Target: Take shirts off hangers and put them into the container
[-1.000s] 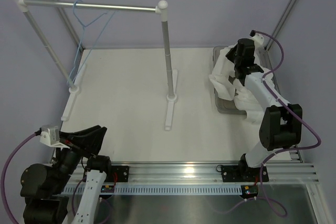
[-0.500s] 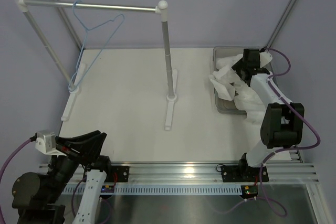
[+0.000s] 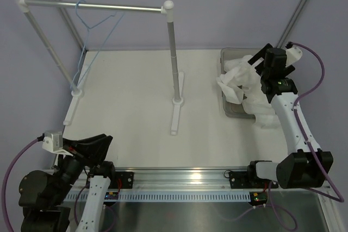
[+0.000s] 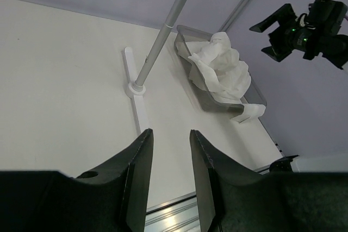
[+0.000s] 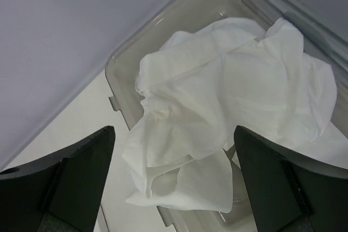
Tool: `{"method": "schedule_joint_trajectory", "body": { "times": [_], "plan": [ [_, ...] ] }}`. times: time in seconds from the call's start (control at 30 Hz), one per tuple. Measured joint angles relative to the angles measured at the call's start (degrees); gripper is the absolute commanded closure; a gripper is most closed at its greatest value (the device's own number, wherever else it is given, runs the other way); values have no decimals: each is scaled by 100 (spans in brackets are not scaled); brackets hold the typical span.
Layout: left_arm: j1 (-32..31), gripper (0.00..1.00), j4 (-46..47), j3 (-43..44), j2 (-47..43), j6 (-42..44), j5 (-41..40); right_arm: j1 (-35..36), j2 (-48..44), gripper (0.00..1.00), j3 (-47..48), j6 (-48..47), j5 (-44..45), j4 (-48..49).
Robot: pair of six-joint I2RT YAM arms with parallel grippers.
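top external view: the shirt [image 3: 243, 79] lies crumpled in the container [image 3: 235, 113] at far right, one flap spilling over its near rim onto the bench [image 3: 136, 107] — the right claw [image 3: 260, 57], spread wide, hangs just above it; the left claw [image 4: 168, 150], slightly parted and empty, sits well apart, near left.

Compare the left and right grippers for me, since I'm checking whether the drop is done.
The right gripper stands wide open; the left gripper is only narrowly parted. The right gripper hangs above the white shirt crumpled mostly in the bin; the left gripper is raised high by the table's near left edge, far from both. Both grippers hold nothing.
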Motion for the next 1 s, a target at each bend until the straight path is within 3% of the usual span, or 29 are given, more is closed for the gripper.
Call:
{"method": "schedule_joint_trajectory", "body": {
  "times": [0.23, 0.5, 0.63, 1.0],
  "plan": [
    [17, 61, 61, -308, -271, -46, -280, -774, 503, 1, -46, -63, -114, -299],
    [22, 60, 345, -1023, -636, -195, -315, -754, 855, 1, -308, -476, 201, -1060],
    [22, 59, 472, -1023, -651, -195, -315, -754, 1012, 1, -310, -654, 345, -1189],
    [0, 57, 570, -739, -651, -190, -315, -754, 2518, 0, -251, -1071, 332, -1362]
  ]
}}
